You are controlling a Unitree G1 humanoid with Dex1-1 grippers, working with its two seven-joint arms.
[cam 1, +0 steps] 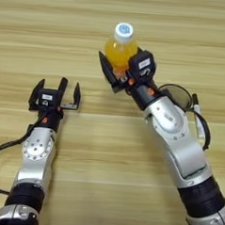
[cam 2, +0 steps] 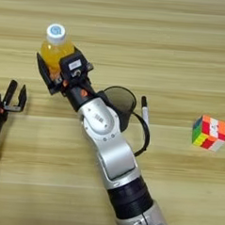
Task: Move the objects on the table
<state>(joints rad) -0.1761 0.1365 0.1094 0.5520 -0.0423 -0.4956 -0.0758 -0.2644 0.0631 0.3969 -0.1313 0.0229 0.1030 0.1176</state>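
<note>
Wooden table, right claw gripping orange bottle (white cap)

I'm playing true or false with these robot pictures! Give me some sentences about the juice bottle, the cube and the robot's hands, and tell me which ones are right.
1. The right gripper is shut on the orange juice bottle. True.
2. The bottle has a black cap. False: its cap is white.
3. The left gripper holds the puzzle cube. False: it is open and holds nothing; the cube lies alone on the table, far to the right.
4. The black mesh cup sits partly hidden behind the right arm. True.
5. The white marker lies just right of the cup. True.
</note>
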